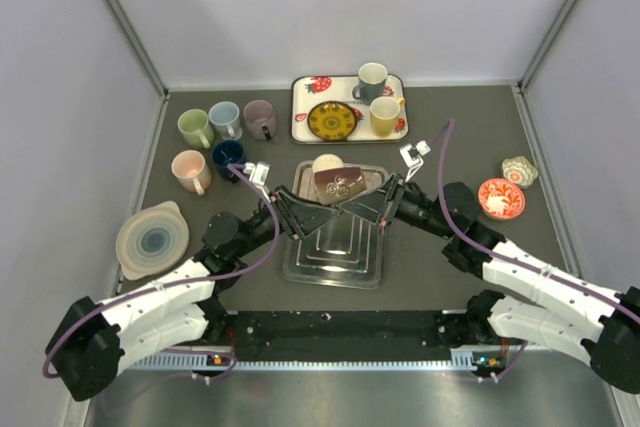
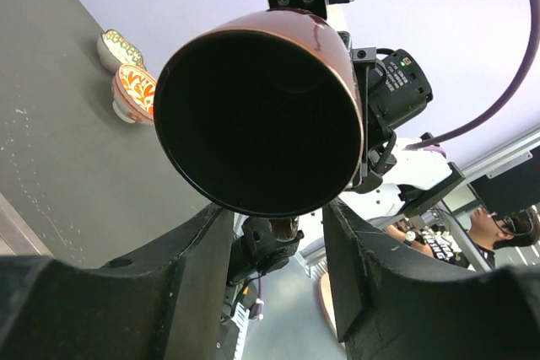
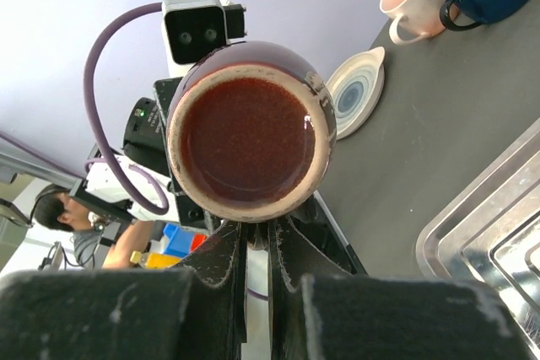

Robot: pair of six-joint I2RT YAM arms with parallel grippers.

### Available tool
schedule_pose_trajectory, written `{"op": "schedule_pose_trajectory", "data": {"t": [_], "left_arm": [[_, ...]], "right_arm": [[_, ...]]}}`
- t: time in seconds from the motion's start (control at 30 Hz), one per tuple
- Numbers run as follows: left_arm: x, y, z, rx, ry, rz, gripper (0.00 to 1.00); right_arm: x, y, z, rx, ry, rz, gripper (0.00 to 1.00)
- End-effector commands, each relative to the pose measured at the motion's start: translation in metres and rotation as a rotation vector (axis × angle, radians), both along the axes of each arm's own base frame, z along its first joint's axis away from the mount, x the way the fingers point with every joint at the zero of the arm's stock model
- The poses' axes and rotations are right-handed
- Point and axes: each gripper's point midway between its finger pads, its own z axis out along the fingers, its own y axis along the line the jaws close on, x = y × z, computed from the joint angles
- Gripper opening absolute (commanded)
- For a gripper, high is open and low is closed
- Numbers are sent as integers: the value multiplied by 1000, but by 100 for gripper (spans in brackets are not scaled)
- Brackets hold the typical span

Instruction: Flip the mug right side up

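The dark maroon mug point(image 1: 340, 185) hangs on its side above the steel tray point(image 1: 333, 269). Its mouth faces my left arm and fills the left wrist view point(image 2: 261, 115). Its unglazed base faces the right wrist camera point(image 3: 249, 137). My right gripper point(image 1: 370, 203) is shut on the mug's handle, its fingers point(image 3: 226, 263) nearly together just under the base. My left gripper point(image 1: 303, 210) is about half open and closing, its fingers point(image 2: 198, 267) just below the mug's rim; whether they touch the rim I cannot tell.
A cream mug point(image 1: 327, 163) sits at the steel tray's far end. Several mugs point(image 1: 226, 119) stand at the back left, a patterned tray point(image 1: 302, 107) with two mugs and a plate at the back, two small bowls point(image 1: 501, 198) right, a round plate point(image 1: 152, 240) left.
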Motion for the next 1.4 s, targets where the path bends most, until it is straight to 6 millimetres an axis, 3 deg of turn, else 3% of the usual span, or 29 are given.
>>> {"op": "schedule_pose_trajectory", "data": {"t": [0.0, 0.27, 0.43, 0.63, 0.67, 0.77, 1.03, 1.07, 1.1, 1.2, 1.37], "left_arm": [[-1, 0, 37, -89, -86, 3, 50], [1, 1, 45, -121, -96, 10, 29], [2, 1, 49, -137, -98, 9, 25], [2, -1, 51, -149, -92, 0, 31], [2, -2, 51, -147, -92, -3, 29], [2, -2, 52, -151, -98, -4, 2], [11, -3, 35, -49, -51, 37, 0], [12, -3, 32, -31, -49, 44, 0], [13, -3, 28, -3, -56, 57, 0], [15, 0, 22, 28, -56, 78, 0], [16, 2, 13, 46, -46, 96, 0]], "right_arm": [[-3, -1, 32, 87, -93, 14, 0], [-4, -1, 29, 75, -91, 18, 0], [-4, 1, 26, 69, -89, 25, 0], [-4, 1, 24, 64, -86, 28, 0], [-4, 1, 24, 64, -86, 30, 0], [-5, 1, 23, 59, -90, 32, 0], [-4, -6, 16, -1, -105, -6, 0], [-3, -7, 14, -15, -104, -9, 2], [-4, -7, 16, -20, -111, -10, 11], [-4, -9, 16, -43, -124, -14, 27], [-4, -11, 18, -60, -136, -18, 35]]}}
